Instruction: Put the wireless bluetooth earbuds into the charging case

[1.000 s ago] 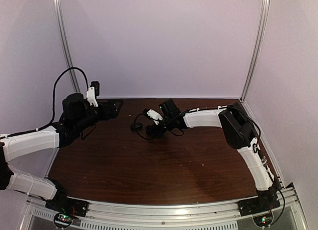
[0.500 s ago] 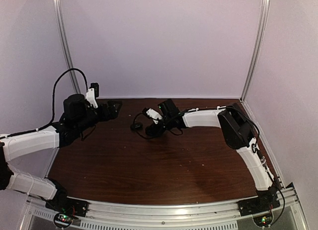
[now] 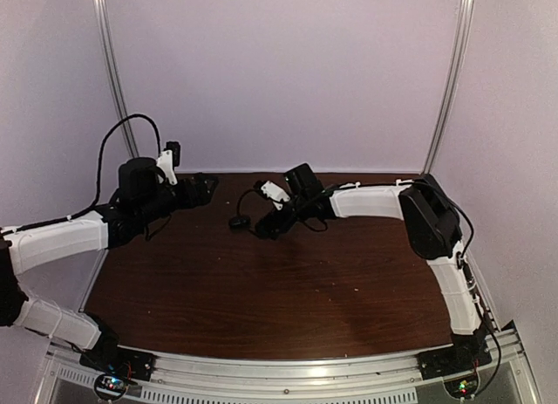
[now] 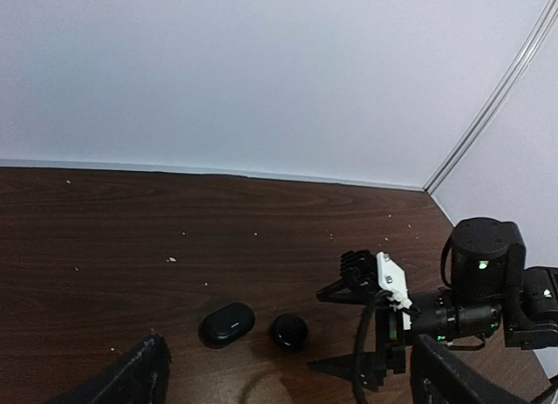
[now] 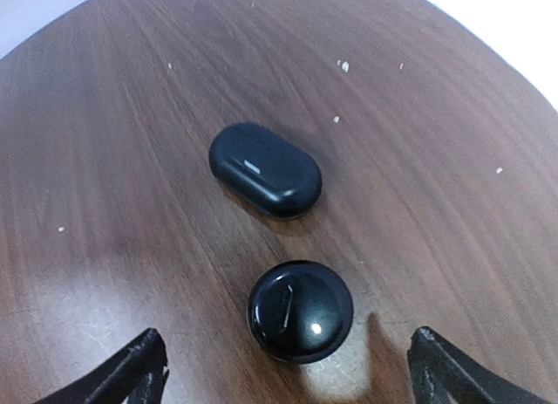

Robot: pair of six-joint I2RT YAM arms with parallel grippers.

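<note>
Right wrist: right gripper (image 5: pixel 286 373) wide near the bud (image 5: pixel 301 310) beside the case (image 5: pixel 264 168), left gripper (image 4: pixel 288 373) wide too, and a pinch may squirt that glossy bud away

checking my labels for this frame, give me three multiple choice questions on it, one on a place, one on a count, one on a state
1. Seen from the right wrist, where does the charging case lie relative to the round black piece?
A. beyond it, apart from it
B. stacked on it
C. nearer the camera than it

2. How many loose black items lie on the table?
A. one
B. two
C. four

3. What state is the right hand in?
A. shut on the case
B. shut on the round piece
C. open, holding nothing

Answers:
1 A, bare wood shows between them and the case is the farther one.
2 B, both wrist views show only the case and the round piece.
3 C, its jaws stand wide apart and touch neither item.
</note>
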